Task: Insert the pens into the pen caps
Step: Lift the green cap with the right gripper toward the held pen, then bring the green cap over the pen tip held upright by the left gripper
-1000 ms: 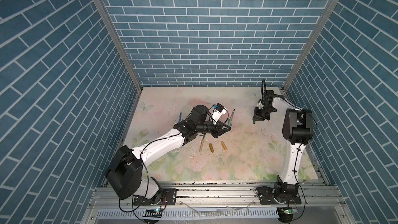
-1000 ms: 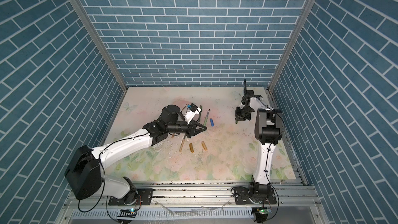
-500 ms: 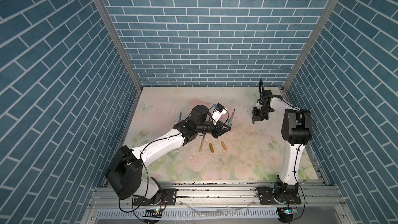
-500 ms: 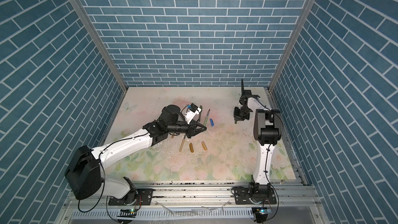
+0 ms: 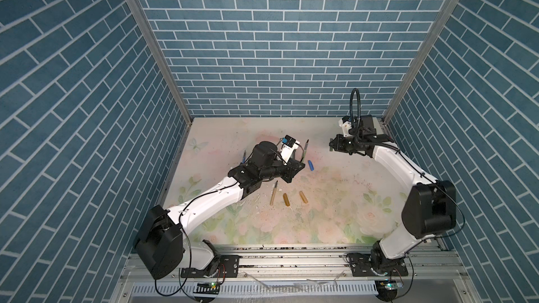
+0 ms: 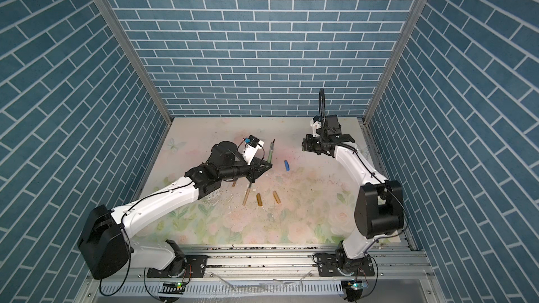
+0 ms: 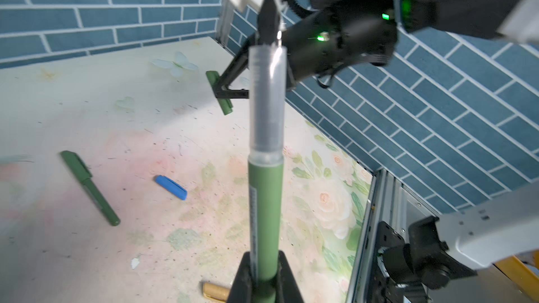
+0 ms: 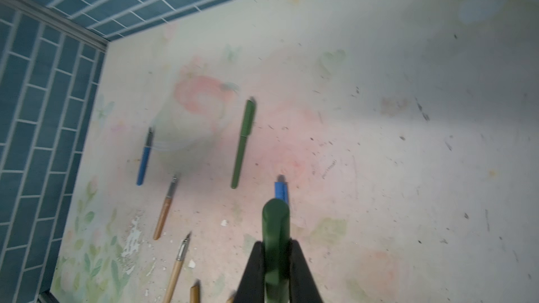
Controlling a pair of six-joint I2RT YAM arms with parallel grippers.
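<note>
I see my left gripper (image 7: 264,279) clamped on a green pen (image 7: 265,199), tip raised; my right gripper (image 8: 275,260) pinches a green cap (image 8: 275,222) above the mat (image 8: 379,141), well apart from the pen.

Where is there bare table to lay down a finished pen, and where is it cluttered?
Bare: the stretch between the blue cap and the right arm, and the front strip along the rail. Crowded: beside the left arm, where two amber caps and a golden-brown pen lie.

Green pen (image 7: 265,199) gripped, nib bare, green cap (image 8: 275,228) gripped – blue cap (image 7: 171,187) lying flat
</note>
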